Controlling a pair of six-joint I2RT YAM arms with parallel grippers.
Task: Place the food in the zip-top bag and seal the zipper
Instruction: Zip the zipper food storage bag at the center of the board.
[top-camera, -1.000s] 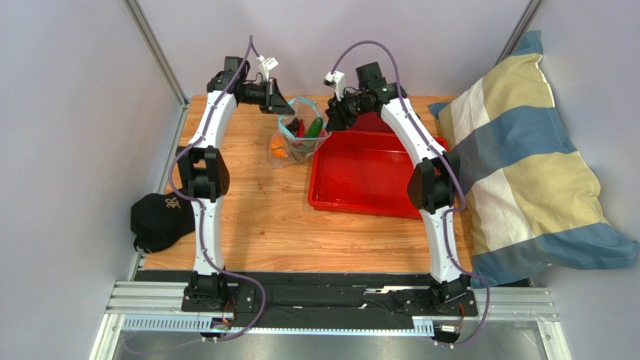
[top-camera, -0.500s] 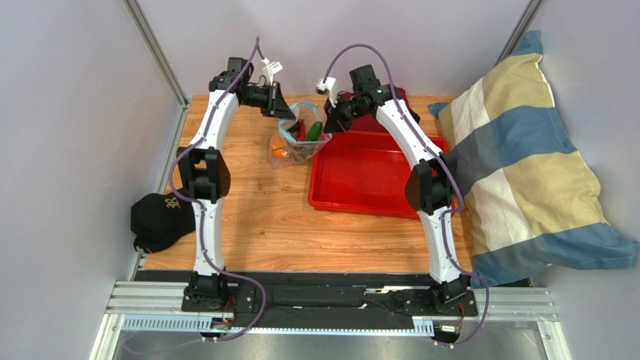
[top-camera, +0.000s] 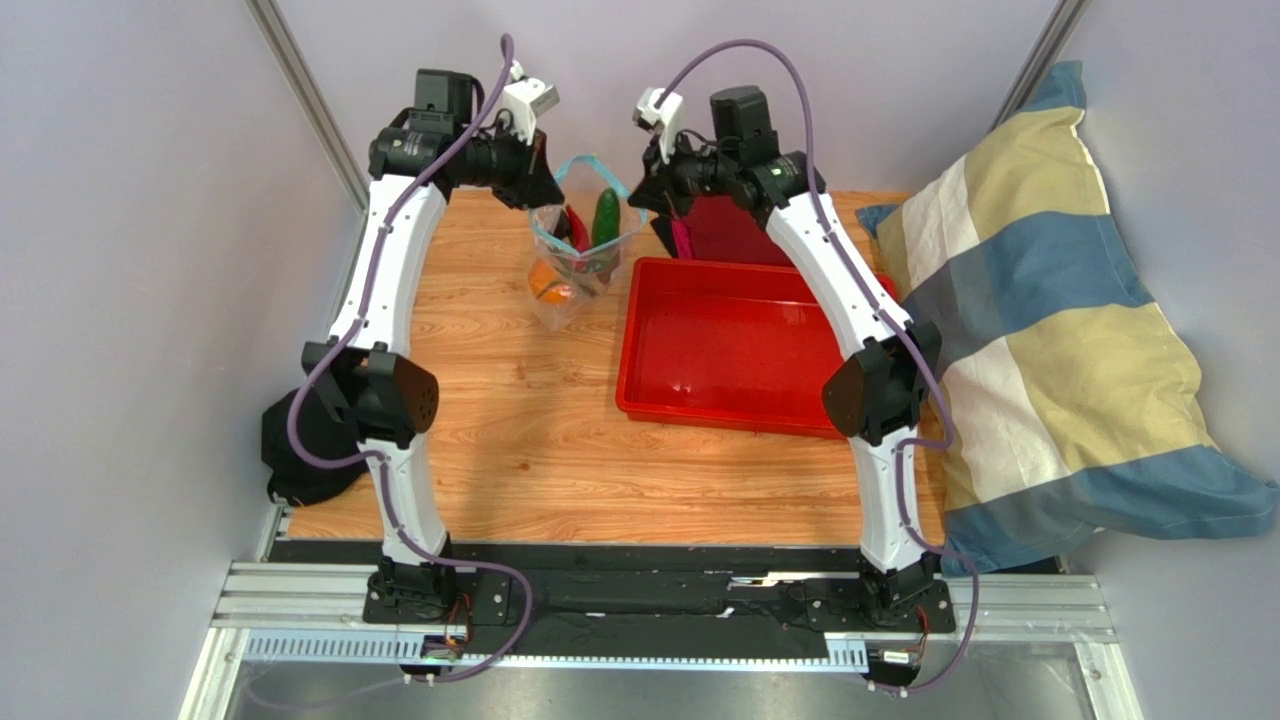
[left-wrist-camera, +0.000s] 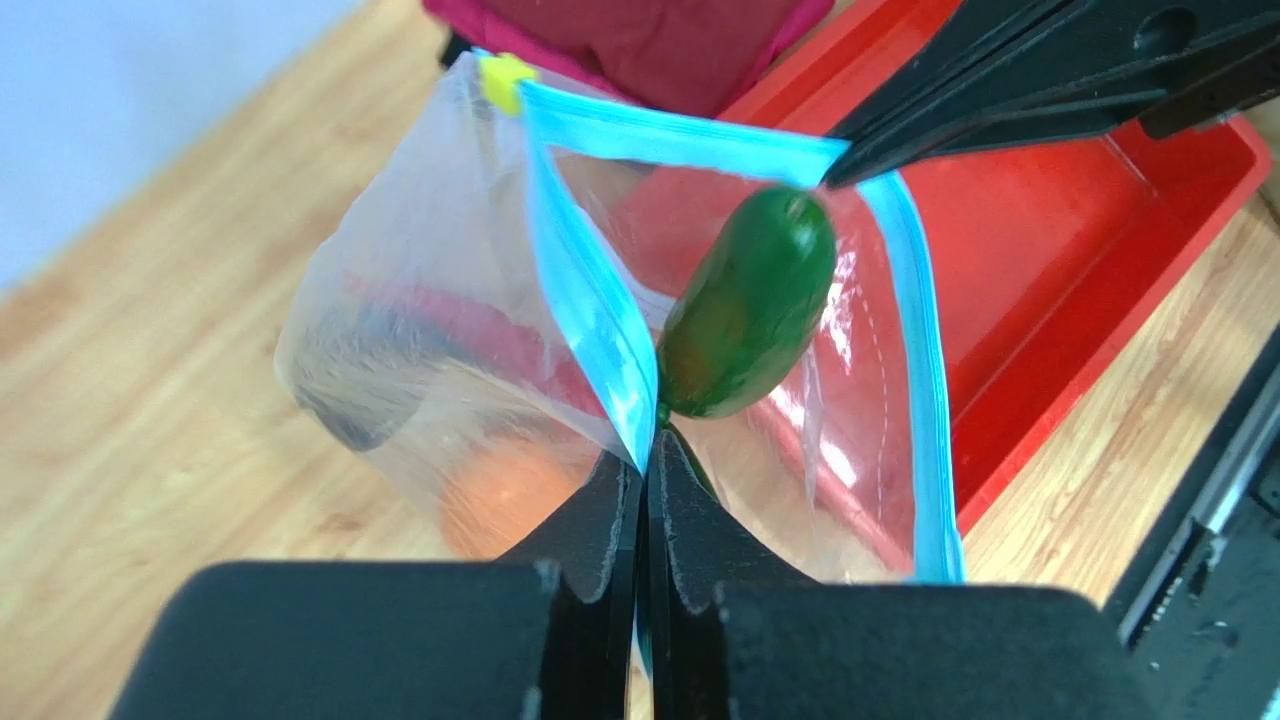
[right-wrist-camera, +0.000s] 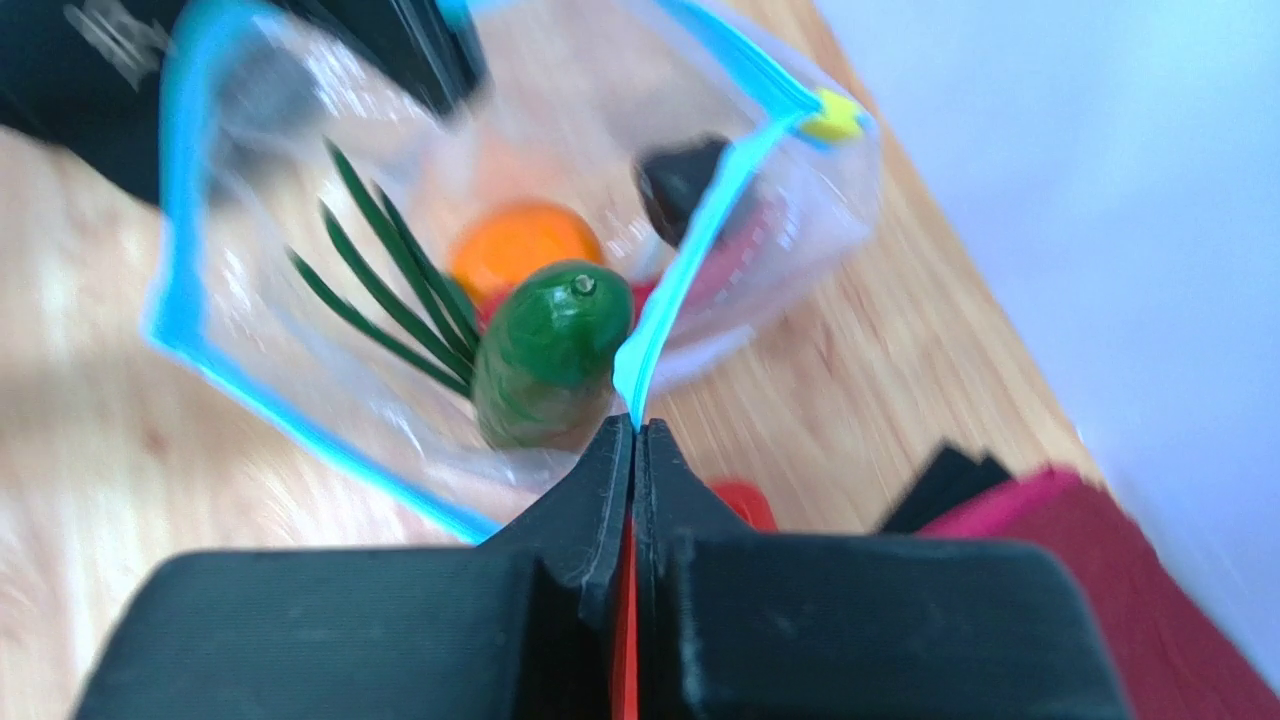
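The clear zip-top bag (top-camera: 576, 258) hangs between both grippers above the table's far edge, its mouth open. My left gripper (top-camera: 547, 191) is shut on the left side of the blue zipper (left-wrist-camera: 583, 285). My right gripper (top-camera: 640, 192) is shut on the right side of the zipper (right-wrist-camera: 694, 248). Inside the bag are an orange fruit (right-wrist-camera: 525, 248), a green vegetable (right-wrist-camera: 550, 354) standing on end, green onion leaves (right-wrist-camera: 383, 285), a dark piece (right-wrist-camera: 684, 173) and something red. In the left wrist view my left gripper (left-wrist-camera: 649, 468) pinches the strip next to the green vegetable (left-wrist-camera: 747, 300).
A red tray (top-camera: 751, 360) lies right of the bag. A dark red cloth (top-camera: 736, 233) lies behind the tray. A striped pillow (top-camera: 1052, 330) lies at the table's right edge and a black cap (top-camera: 308, 435) at its left edge.
Both arms have risen and moved back, lifting the bag off the table. The bag now hangs more upright and the green vegetable stands on end in it.
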